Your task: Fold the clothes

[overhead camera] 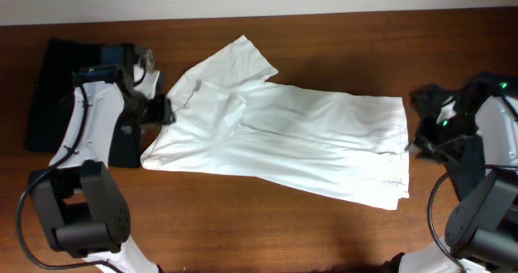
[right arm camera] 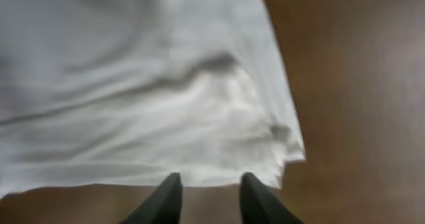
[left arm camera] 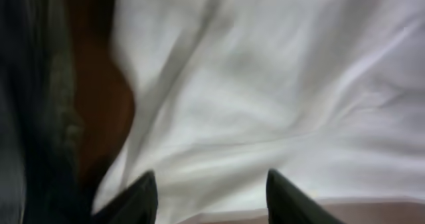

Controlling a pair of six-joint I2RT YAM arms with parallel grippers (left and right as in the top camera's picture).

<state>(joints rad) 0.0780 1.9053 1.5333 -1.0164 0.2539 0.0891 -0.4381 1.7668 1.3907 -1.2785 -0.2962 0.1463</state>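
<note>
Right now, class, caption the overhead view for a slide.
White T-shirt on wooden table, left gripper and right gripper at its opposite ends.

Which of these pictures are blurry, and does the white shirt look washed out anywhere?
Overhead view: sharp and evenly lit, the white T-shirt showing soft crease shadows, not washed out. Left wrist view: heavily smeared, the shirt's folds streaked, the dark garment at left a blur. Right wrist view: also soft, the hem fuzzy against the table.
</note>
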